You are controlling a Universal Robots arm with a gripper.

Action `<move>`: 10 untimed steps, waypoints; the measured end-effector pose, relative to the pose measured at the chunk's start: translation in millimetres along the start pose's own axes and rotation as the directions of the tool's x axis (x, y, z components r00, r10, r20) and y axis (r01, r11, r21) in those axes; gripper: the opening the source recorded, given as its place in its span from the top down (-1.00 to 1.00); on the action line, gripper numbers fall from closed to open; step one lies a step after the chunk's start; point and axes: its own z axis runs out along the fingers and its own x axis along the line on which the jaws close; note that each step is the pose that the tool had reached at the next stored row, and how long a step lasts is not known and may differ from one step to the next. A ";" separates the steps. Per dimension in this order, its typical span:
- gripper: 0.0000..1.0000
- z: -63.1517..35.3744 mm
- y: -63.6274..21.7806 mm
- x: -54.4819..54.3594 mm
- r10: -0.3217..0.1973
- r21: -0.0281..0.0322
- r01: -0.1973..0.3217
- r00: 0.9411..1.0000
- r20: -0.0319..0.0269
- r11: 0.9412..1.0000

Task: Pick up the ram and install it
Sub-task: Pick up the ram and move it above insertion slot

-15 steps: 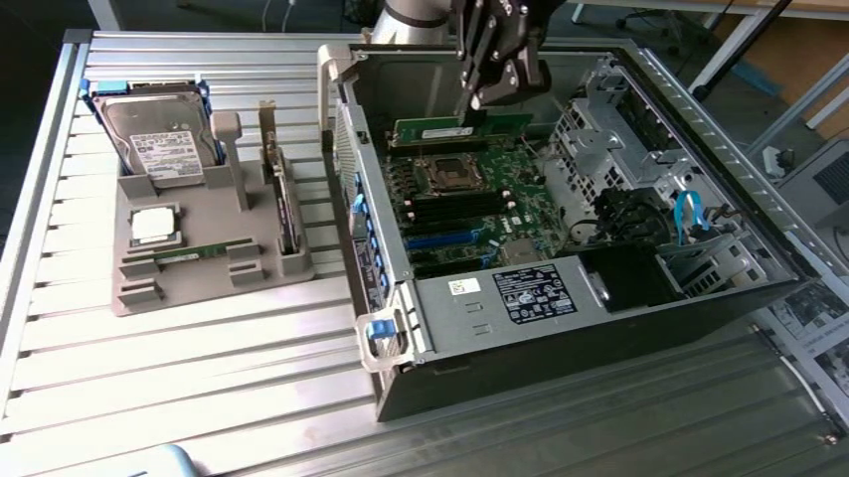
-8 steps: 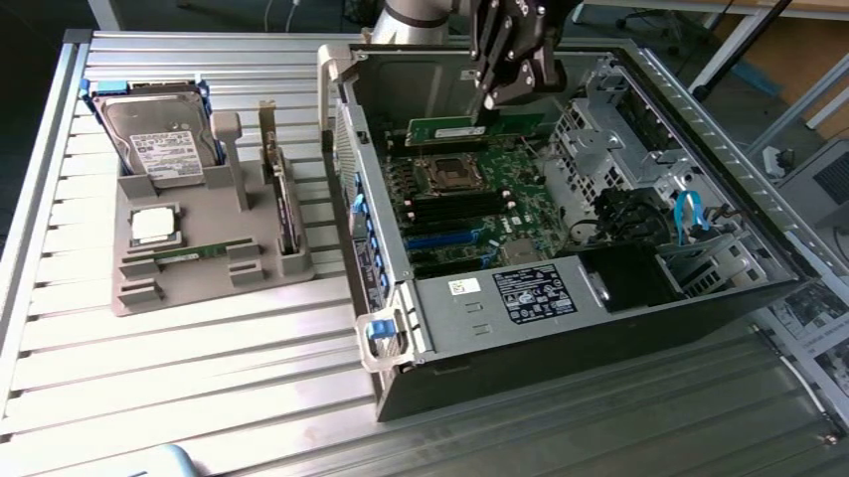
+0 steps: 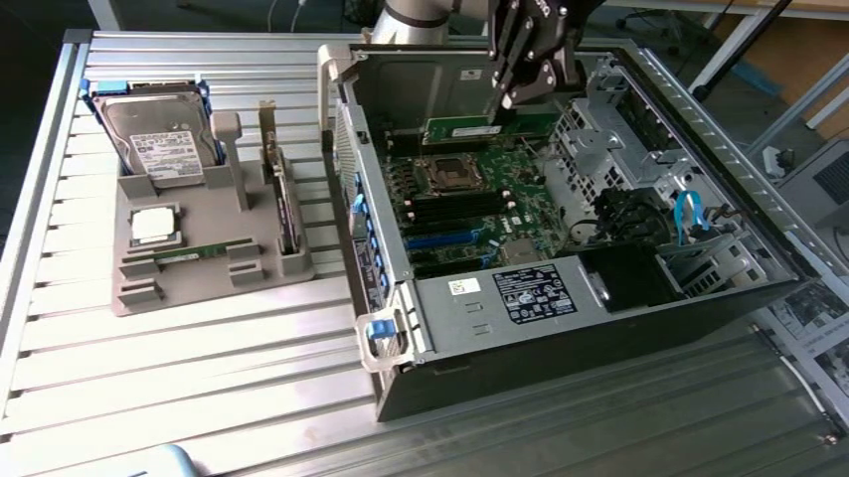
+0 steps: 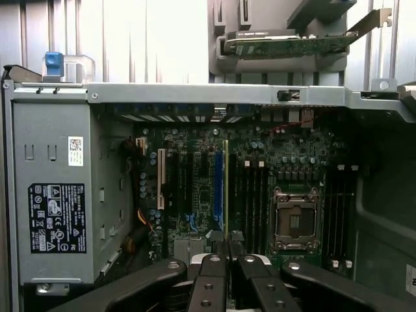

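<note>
Ribbed metal table [image 3: 199, 378], with an opened-up computer case [image 3: 451, 298] lying on its side on it, open face up. In the exterior view the gripper [image 3: 508, 99] was at roughly 12 o'clock of the case, reaching down into it, clamped tight on the ram [image 3: 464, 127]. That green stick with its white label hung lengthwise just off the 12 o'clock side of the processor socket [image 3: 440, 174], low over the motherboard [image 3: 498, 204]. Honestly couldn't tell if it was touching a slot or just hovering.

The wrist view had the same thing edge-on. The ram [image 4: 225, 182] showed as one thin line coming out from between the black fingers [image 4: 209, 276] of the gripper [image 4: 225, 257]. It ran parallel to the slots, with a blue slot [image 4: 218, 188] right beside it and the socket [image 4: 296, 218] further off to one side. A silver power supply box [image 4: 55, 195] with a black sticker sat at the left end of the case.

At 9 o'clock of the case in the exterior view, close beside it, stood a gray holder [image 3: 146, 288]. It had a hard drive [image 3: 159, 139] propped at its 12 o'clock end, a square chip [image 3: 153, 224] in the middle and another small green strip [image 3: 199, 251] in a groove toward 6 o'clock.
</note>
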 end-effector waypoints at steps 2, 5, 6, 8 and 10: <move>0.76 0.0 -4.0 0.1 0.000 0.000 0.000 1.000 0.000 1.000; 0.76 0.0 -10.4 0.1 0.000 0.000 0.000 1.000 0.000 1.000; 0.76 0.0 -12.8 0.2 0.000 0.000 0.000 1.000 0.000 1.000; 0.76 0.1 -16.8 0.3 0.000 0.000 0.000 1.000 0.000 1.000; 0.76 0.0 -20.6 0.3 0.000 0.000 0.000 1.000 0.000 1.000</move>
